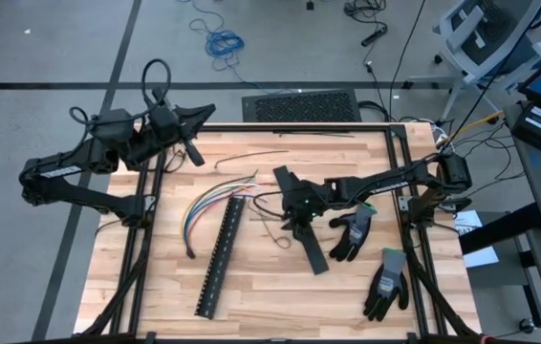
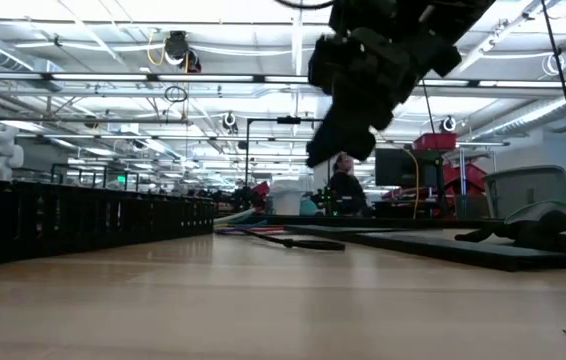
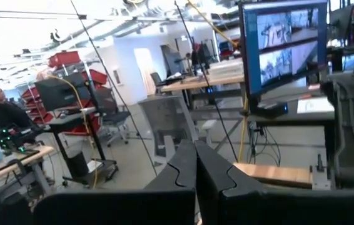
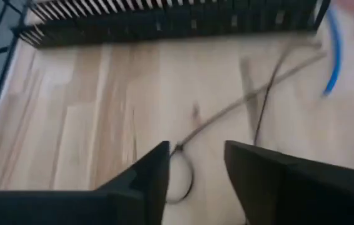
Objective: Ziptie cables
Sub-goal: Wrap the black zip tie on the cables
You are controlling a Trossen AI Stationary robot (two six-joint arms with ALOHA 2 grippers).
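The cables (image 1: 215,202), a loose fan of blue, purple, red, orange and yellow-green wires, lie on the table's left-centre, next to the far end of a black slotted strip (image 1: 221,256). My right gripper (image 1: 288,212) hangs open above the table's middle, just right of the cables. In the right wrist view it (image 4: 196,169) stands over the loop of a thin dark strand (image 4: 182,178) lying on the wood, with a blue wire (image 4: 333,56) farther off. The low view shows it (image 2: 345,135) raised clear of the table. My left gripper (image 1: 205,114) moves shut (image 3: 196,172) over the far left edge, level.
A flat black bar (image 1: 305,229) lies under the right arm. Two grey-and-black gloves (image 1: 352,234) (image 1: 386,283) lie toward the right near corner. Thin dark strands (image 1: 251,156) lie near the far edge. A black frame (image 1: 400,172) borders the table. A person (image 2: 345,188) sits in the room beyond.
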